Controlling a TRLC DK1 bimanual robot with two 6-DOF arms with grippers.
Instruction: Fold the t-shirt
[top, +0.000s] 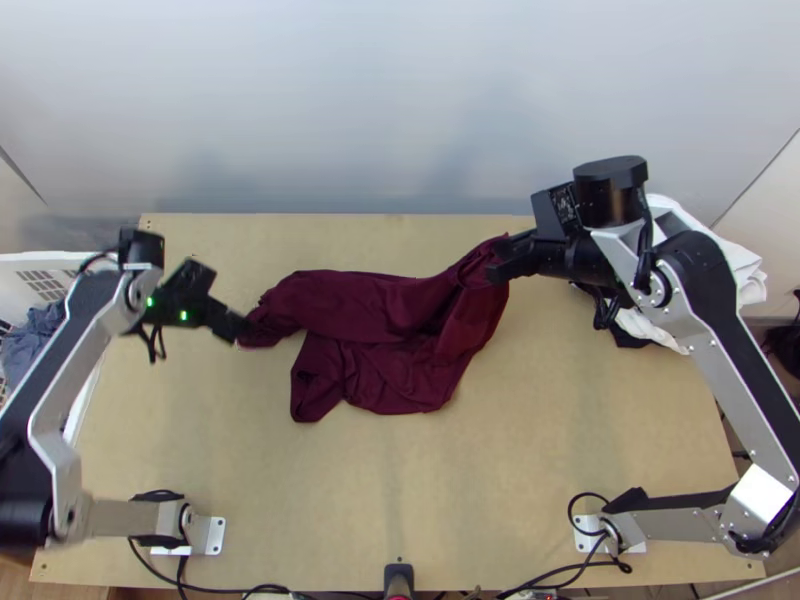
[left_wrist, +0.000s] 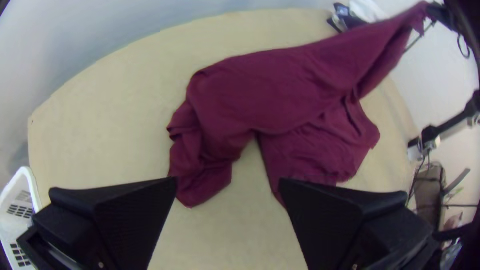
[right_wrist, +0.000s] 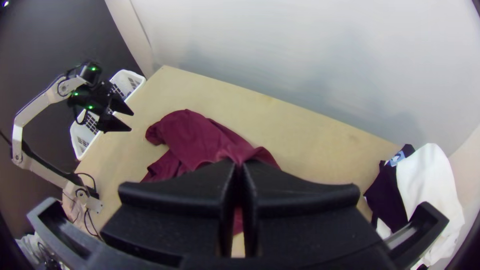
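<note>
Light wooden table (top: 520, 480). On it, maroon t-shirt (top: 390, 385), rumpled, partly bunched (one end raised). Left arm's base (top: 213, 535) and right arm's base (top: 588, 535) near front corners, black cables (top: 150, 563) beside.

T-shirt (top: 370, 310): matt cloth, wrinkled. Worktop (top: 560, 470): smooth wood, matt. Arm links (top: 735, 370): metal look, slight sheen. Left basket (left_wrist: 20, 215): smooth plastic look. Jaws: matt black.

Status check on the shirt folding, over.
Left gripper open, over the left of the table. Right gripper, jaws shut on maroon t-shirt, one end raised, rest bunched. White cloth at right edge, likely no obstacle.
</note>
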